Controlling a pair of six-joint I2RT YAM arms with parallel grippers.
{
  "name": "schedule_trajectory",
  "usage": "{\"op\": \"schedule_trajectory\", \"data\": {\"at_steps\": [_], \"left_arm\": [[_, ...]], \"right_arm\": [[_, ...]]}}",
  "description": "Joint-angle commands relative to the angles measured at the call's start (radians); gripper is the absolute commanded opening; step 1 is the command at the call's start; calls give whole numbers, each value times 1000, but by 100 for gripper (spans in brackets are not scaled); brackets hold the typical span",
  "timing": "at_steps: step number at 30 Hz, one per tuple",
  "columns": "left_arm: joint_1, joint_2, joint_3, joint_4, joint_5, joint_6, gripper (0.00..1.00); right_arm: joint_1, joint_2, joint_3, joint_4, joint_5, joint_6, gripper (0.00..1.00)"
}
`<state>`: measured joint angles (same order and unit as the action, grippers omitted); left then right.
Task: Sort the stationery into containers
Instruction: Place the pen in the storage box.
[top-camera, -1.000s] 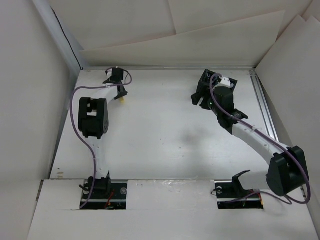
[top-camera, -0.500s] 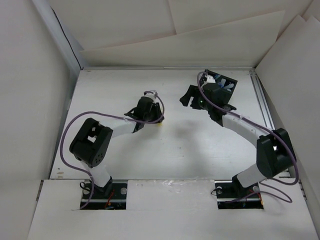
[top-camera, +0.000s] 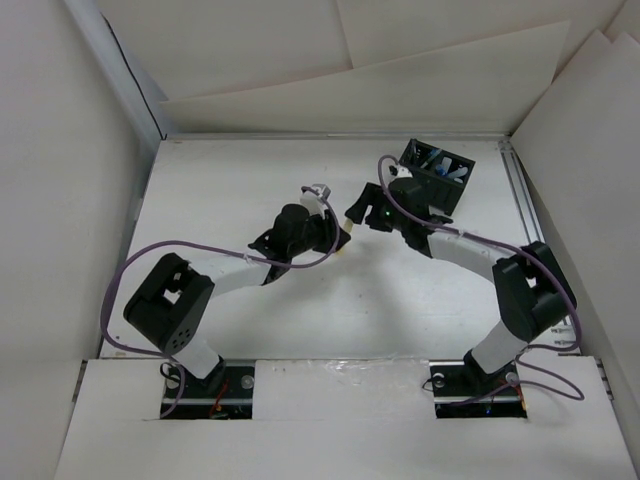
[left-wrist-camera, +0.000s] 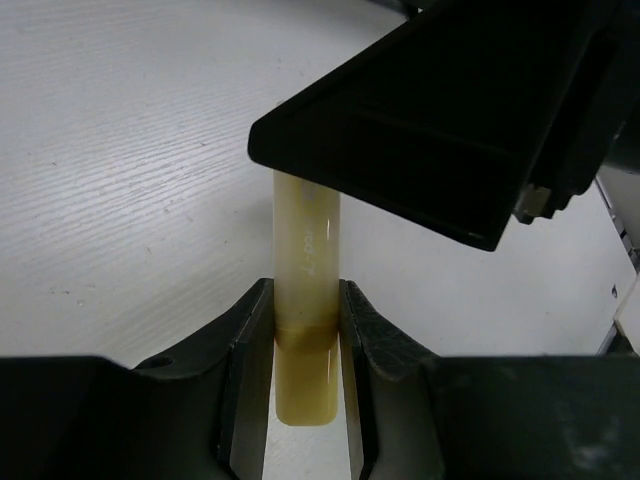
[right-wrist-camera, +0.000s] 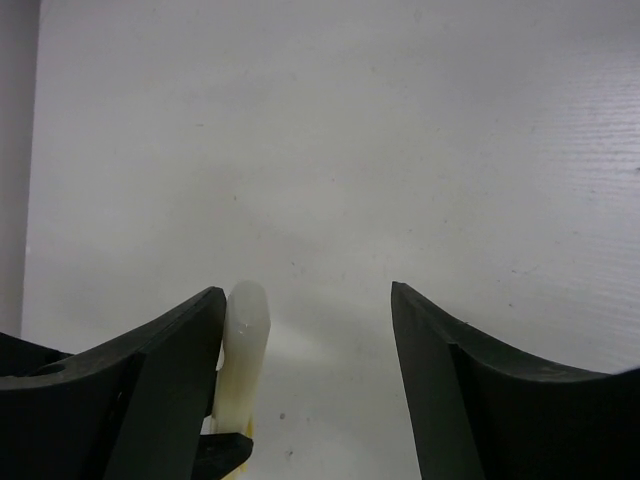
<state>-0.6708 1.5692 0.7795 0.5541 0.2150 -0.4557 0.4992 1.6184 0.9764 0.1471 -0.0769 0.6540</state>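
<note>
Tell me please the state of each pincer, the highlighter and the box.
Pale yellow plastic highlighter: gripped near one end.
Left pincer: shut on the highlighter.
Right pincer: open, one finger beside the highlighter's free end.
Black rectangular plastic organiser box: pens inside.

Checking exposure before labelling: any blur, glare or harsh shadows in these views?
Top external: even light, faint shadows on table. Left wrist: table grain sharp, highlighter in left claw evenly lit, no glare. Right wrist: right claw near-black, highlighter tip washed out.
</note>
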Motion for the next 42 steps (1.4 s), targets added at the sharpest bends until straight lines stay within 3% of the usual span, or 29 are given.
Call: {"op": "schedule_trajectory", "data": {"at_steps": [1,8,11,12,14,17,20,21,23,29,35,42], "left_arm": [[2,-32,-14,84,53,11,0],[2,-23,-14,93,63,11,0],[2,-34,-14,113,81,2,0],[2,-34,-23,113,81,2,0],[2,-43,-23,122,81,2,8],[2,-43,-32,122,92,2,31],[2,-67,-32,122,101,2,46],[2,-77,-42,122,101,2,60],[2,-127,-71,144,101,2,100],[2,-305,-126,133,38,11,100],[2,-383,-174,131,53,-12,100],[2,-374,-184,187,155,-57,100]], "right_arm": [[21,21,-4,71,-41,24,72],[48,12,-13,80,-52,33,49],[48,12,-13,80,-73,42,32],[39,26,-13,89,-83,51,21],[39,35,-13,89,-93,52,10],[29,23,-4,89,-71,61,1],[7,-3,5,89,-32,52,0],[-17,-3,14,89,-14,52,0],[-50,-29,27,66,5,32,0],[-235,-104,108,16,106,-23,0],[-440,-138,225,-35,262,-88,0],[-513,-20,384,-69,485,-195,0]]}}
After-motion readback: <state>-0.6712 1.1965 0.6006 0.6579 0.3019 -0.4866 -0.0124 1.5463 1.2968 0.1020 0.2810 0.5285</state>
